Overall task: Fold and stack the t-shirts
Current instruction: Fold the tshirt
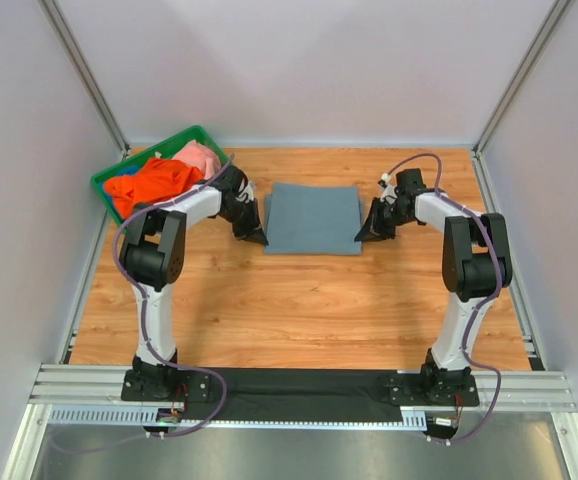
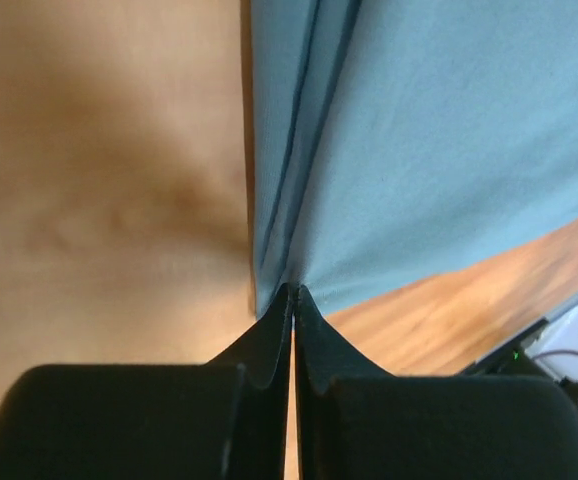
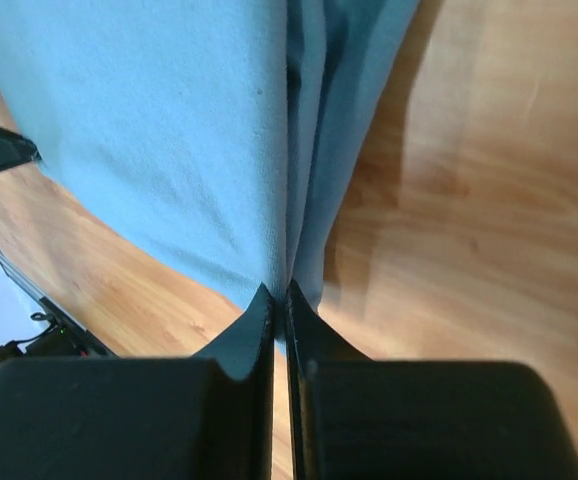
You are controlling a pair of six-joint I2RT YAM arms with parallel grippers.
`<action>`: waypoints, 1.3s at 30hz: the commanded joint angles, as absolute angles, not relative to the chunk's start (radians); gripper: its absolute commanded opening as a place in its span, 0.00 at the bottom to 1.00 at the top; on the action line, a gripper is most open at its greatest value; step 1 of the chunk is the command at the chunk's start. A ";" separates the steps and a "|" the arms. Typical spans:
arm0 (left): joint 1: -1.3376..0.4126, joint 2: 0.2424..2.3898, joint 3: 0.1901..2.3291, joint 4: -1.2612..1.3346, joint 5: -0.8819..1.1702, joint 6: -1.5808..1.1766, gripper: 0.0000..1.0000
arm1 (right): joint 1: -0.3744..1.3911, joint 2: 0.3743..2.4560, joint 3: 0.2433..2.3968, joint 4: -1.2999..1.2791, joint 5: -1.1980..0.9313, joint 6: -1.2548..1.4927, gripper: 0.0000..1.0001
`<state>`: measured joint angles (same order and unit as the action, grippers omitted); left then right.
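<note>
Top external shows you the grey-blue t-shirt (image 1: 312, 218) folded flat and square on the table (image 1: 299, 310), the left gripper (image 1: 252, 236) and right gripper (image 1: 367, 232) each pinched tight on a near corner, and the green bin (image 1: 119, 172) holding an orange t-shirt (image 1: 154, 183) and a pink t-shirt (image 1: 199, 155).

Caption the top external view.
Left gripper and right gripper pinch the folded grey-blue t-shirt; orange tee, pink tee in green bin.
</note>
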<state>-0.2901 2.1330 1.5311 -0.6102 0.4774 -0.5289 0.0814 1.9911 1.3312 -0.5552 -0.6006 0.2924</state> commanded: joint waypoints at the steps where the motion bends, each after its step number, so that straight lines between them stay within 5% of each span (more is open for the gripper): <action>1: -0.291 1.994 1.406 -0.605 0.460 -0.548 0.00 | 0.064 1.890 1.273 -0.572 -0.551 0.276 0.00; 4: -0.301 1.939 1.335 -0.597 0.469 -0.548 0.00 | 0.066 1.861 1.226 -0.578 -0.541 0.302 0.01; 6: -0.302 1.908 1.315 -0.606 0.482 -0.557 0.00 | 0.066 1.844 1.213 -0.598 -0.516 0.308 0.13; 12: -0.302 1.885 1.454 -0.706 0.451 -0.555 0.19 | 0.057 1.804 1.311 -0.692 -0.504 0.324 0.32; 27: -0.301 2.391 2.135 -0.641 0.574 -0.649 0.22 | 0.120 2.006 1.361 -0.519 -0.743 0.362 0.24; 39: -0.244 2.519 2.327 -0.569 0.629 -0.785 0.25 | 0.080 1.996 1.379 -0.433 -0.725 0.408 0.25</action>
<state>-0.2569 2.5744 2.2547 -0.6430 0.5930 -0.7311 0.0830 2.0678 1.3361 -0.5098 -0.7338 0.3786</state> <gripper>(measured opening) 0.242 0.246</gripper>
